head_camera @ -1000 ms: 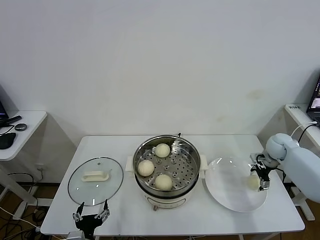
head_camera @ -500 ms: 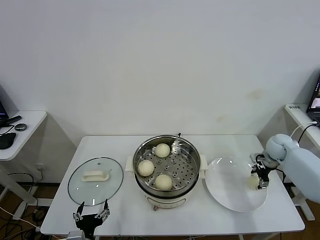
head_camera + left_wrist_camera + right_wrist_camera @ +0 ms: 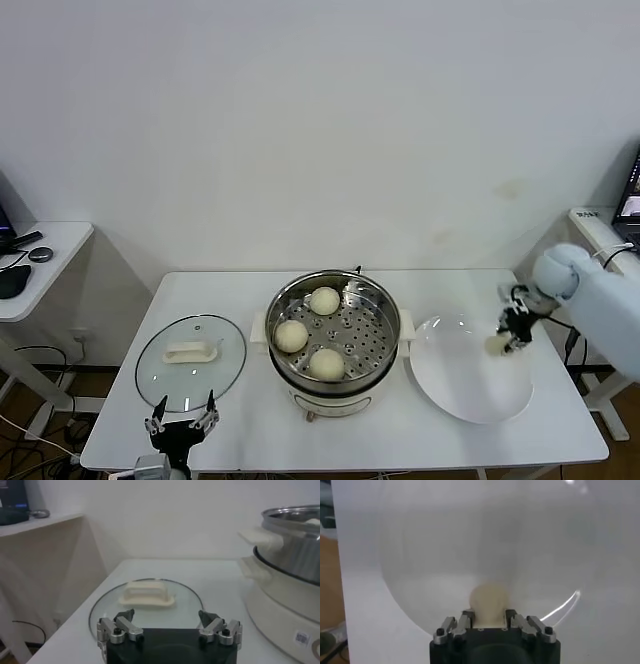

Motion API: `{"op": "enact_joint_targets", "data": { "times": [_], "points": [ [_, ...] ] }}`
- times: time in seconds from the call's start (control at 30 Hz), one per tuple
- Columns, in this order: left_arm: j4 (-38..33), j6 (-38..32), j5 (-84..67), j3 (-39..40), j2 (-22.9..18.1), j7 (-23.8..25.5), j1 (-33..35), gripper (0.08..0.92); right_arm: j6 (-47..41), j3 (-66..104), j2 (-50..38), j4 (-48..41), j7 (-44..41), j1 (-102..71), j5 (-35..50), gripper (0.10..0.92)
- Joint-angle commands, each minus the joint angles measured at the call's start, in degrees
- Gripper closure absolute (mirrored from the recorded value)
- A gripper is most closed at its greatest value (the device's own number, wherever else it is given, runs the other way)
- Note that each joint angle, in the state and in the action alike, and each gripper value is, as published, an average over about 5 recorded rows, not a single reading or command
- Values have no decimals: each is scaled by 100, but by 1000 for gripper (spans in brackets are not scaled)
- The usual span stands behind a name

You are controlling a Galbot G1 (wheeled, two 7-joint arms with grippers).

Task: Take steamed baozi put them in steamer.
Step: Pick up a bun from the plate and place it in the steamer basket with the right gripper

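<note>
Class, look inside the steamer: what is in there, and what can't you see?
Three steamed baozi sit on the perforated tray inside the steamer. Whatever lies beneath that tray is hidden.

4 baozi total: 3 in the steamer [image 3: 334,372], i.e. one [image 3: 324,300], another [image 3: 291,335], a third [image 3: 327,363]; 1 more baozi [image 3: 497,344] pinched between the right gripper [image 3: 512,330] fingers. 1 steamer, 1 white plate [image 3: 458,385], 1 glass lid [image 3: 191,361] ahead of the left gripper [image 3: 181,421] fingers. 2 grippers, 1 main surface [image 3: 235,290].
</note>
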Motion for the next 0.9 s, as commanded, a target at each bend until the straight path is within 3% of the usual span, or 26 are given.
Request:
{"op": "enact_joint_targets", "data": {
  "times": [0.03, 0.43, 0.9],
  "points": [
    [-95, -23, 135, -2, 31, -47, -45, 177, -1157, -2406, 166, 1156, -51, 3060, 2445, 618],
    [-306, -19, 93, 137, 61, -60, -106, 177, -2272, -3452, 1574, 1593, 316, 4311, 4171, 618],
    [-261, -11, -48, 126, 19, -67, -191, 177, -2660, -3925, 2171, 1683, 1113, 3624, 4007, 618]
  ]
}}
